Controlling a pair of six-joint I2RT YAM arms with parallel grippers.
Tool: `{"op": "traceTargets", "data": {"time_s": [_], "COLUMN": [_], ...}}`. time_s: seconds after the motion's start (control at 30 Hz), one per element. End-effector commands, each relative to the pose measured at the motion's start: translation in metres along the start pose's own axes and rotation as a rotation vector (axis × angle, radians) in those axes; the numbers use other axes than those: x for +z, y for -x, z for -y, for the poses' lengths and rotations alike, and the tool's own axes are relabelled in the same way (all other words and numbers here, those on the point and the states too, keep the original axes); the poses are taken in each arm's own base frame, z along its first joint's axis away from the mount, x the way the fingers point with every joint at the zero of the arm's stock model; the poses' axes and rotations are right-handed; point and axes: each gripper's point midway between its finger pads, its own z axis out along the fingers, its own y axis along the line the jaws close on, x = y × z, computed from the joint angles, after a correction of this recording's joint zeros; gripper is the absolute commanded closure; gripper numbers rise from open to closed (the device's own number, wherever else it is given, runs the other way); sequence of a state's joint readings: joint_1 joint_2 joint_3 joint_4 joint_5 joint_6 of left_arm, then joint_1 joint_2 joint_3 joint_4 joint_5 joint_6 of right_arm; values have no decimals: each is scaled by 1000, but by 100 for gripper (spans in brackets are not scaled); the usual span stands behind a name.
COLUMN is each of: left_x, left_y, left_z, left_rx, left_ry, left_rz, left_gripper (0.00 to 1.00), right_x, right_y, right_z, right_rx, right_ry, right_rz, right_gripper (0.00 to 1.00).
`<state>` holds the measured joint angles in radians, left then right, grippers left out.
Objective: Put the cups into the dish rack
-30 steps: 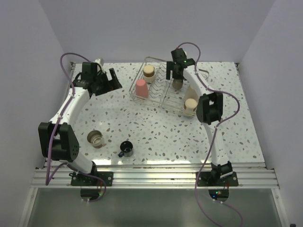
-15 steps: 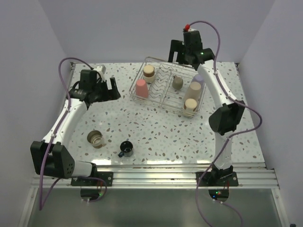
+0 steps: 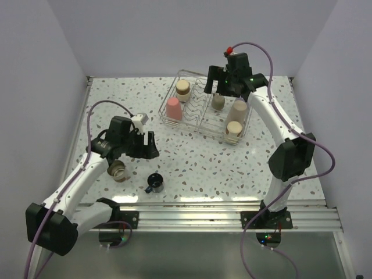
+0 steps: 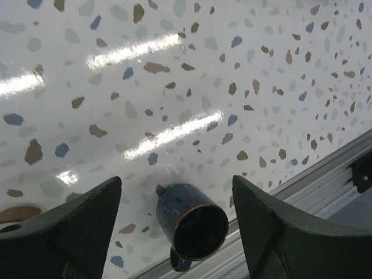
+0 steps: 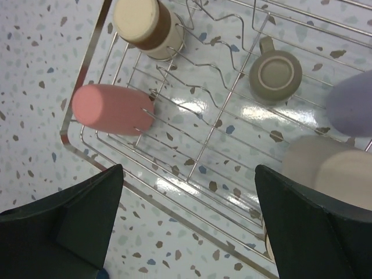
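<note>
Now we count six cups [image 3: 183,87] in the dish rack [image 3: 200,110] (pink, lavender, four beige-grey or cream-brown) and two on the table [image 3: 203,163]: a dark mug [image 4: 195,226], a grey cup [image 3: 117,170]. Left gripper [image 4: 175,183] and right gripper [image 5: 189,168] both gape, empty

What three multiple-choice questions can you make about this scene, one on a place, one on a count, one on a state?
1. How many cups stand on the table outside the dish rack? A none; B two; C four.
2. The left gripper is: A open; B shut on a cup; C out of view.
3. Where is the dark mug? A in the rack; B on the table; C in the left gripper.
B: the mug and a grey-beige cup. A: its fingers are spread wide, gripping nothing. B: it sits near the table's front edge.
</note>
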<state>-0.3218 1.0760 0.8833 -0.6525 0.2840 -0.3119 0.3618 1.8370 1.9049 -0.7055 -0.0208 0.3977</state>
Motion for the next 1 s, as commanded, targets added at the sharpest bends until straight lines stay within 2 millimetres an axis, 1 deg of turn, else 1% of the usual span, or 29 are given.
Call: {"op": "traceTargets", "data": {"time_s": [0.0,0.07,0.17,0.3,0.33,0.43,0.57,0.6,0.77,0.8,0.87,0.93,0.97], "left_x": [-4,-8,-11,-11,-10,-8,-6,-6,-2,1,3,4,5], "left_y": [-35,-41,-53,-66,-68,-76,-93,-98,-108,-111,-113,-112,-108], "left_z": [12,19,23,20,20,21,13,8,-1,-6,-8,-10,-7], "left_rx": [-31,-32,-33,-22,-15,-7,-9,-6,-21,-26,-43,-57,-62], "left_ry": [-39,-61,-74,-54,-49,-43,-3,23,80,107,127,145,141], "left_rz": [-84,-80,-95,-130,-138,-160,-208,-223,-251,-265,-281,-287,-279], "left_gripper": [21,23,25,32,35,39,40,40,41,42,44,47,48], "right_x": [-28,-31,-36,-42,-41,-43,-44,-45,-42,-42,-41,-41,-41], "right_y": [11,8,3,0,-3,-5,-7,-7,-11,-11,-12,-13,-12], "right_z": [-10,-8,-8,-5,-5,-4,-4,-3,-2,-1,-2,-1,-1], "right_rx": [9,11,11,14,13,17,18,17,17,18,17,16,14], "right_ry": [52,50,52,51,51,53,51,49,45,46,46,43,42], "right_rz": [57,58,54,58,50,50,44,48,37,37,33,31,33], "right_gripper": [1,2,1,1,1,2,2,2,2,1,1,1,1]}}
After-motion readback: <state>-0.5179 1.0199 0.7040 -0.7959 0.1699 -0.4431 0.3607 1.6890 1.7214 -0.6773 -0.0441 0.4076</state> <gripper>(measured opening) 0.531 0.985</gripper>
